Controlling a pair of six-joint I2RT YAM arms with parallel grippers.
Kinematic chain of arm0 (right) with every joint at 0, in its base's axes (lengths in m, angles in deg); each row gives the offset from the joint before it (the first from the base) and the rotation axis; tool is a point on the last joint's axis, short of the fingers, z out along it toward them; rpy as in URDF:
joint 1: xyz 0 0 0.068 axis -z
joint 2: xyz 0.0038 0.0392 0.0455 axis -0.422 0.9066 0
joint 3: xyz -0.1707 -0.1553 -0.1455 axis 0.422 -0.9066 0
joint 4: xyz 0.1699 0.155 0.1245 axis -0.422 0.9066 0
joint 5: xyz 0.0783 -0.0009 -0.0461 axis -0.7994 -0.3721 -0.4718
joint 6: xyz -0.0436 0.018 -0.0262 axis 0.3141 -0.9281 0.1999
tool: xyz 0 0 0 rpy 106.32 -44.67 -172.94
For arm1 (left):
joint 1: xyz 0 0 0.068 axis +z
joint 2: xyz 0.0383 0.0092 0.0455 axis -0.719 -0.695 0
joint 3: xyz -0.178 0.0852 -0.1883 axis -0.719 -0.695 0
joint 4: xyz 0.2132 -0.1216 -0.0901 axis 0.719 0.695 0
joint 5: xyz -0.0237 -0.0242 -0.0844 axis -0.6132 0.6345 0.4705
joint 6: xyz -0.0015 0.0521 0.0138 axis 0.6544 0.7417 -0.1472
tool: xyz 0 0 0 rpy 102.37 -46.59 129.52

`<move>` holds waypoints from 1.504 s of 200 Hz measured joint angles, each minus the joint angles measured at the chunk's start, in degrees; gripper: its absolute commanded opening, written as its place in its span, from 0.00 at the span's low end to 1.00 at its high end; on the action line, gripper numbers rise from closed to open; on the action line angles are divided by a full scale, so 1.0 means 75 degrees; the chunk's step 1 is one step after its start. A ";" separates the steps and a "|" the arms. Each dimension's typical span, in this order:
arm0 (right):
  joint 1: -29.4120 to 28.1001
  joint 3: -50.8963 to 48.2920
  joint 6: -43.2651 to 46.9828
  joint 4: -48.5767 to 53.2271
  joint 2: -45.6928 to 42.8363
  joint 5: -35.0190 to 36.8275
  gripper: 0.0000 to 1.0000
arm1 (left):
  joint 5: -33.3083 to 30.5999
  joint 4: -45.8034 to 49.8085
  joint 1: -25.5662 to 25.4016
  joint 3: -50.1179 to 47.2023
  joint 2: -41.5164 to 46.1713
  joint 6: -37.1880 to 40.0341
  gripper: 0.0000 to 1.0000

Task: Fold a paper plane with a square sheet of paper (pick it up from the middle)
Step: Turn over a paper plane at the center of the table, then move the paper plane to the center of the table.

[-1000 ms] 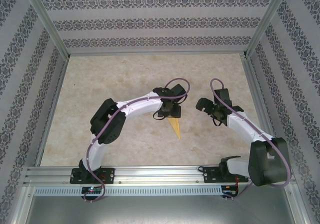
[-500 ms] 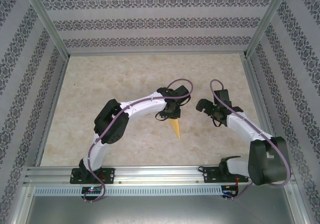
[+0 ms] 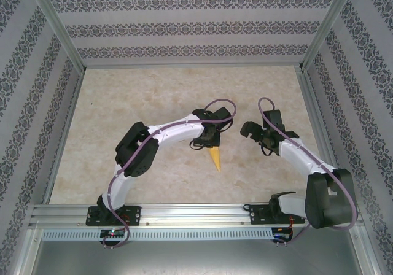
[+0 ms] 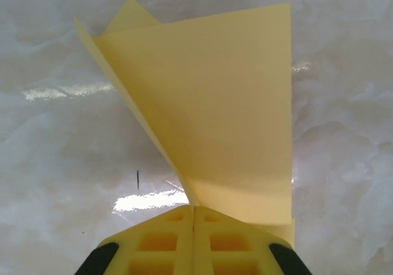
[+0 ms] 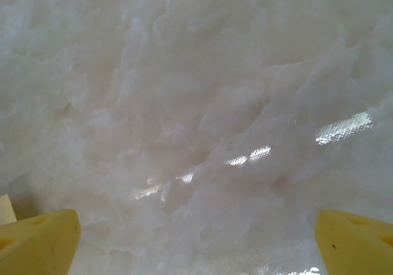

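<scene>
The square sheet of paper is folded into a narrow yellow-orange paper plane that lies on the table with its point toward the near edge. My left gripper is at its wide far end. In the left wrist view the left gripper has its jaws pressed together on a crease of the paper plane, whose flaps stand up and fan away ahead of the fingers. My right gripper hovers to the right of the plane, apart from it. Its jaws stand wide open over bare table.
The marbled tabletop is boxed in by patterned walls and metal corner posts. An aluminium rail carrying both arm bases runs along the near edge. There is free tabletop on the left and toward the back.
My left gripper has closed onto the folded paper and its arm has shifted slightly right. The right arm has stayed put with its jaws open.
</scene>
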 measured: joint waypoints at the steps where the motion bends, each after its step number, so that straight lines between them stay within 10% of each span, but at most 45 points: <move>1: 0.0000 0.0000 0.0000 0.0003 -0.0006 -0.0012 0.98 | 0.0000 -0.0003 0.0000 -0.0003 0.0006 -0.0015 0.00; 109: -0.1513 -0.1105 -0.0833 -0.1043 -0.1684 -0.1652 0.76 | 0.1632 -0.3794 0.0769 -0.3643 0.2935 0.1142 0.00; 190: -0.3640 -0.0621 -0.1591 -0.1696 0.0026 -0.0866 0.46 | 0.3124 -0.7105 0.1492 -0.6030 0.2929 0.0294 0.00; 301: -0.4447 0.1090 -0.1428 -0.1029 0.1967 0.0073 0.54 | 0.3206 -0.7624 0.1781 -0.6744 0.3040 -0.0017 0.00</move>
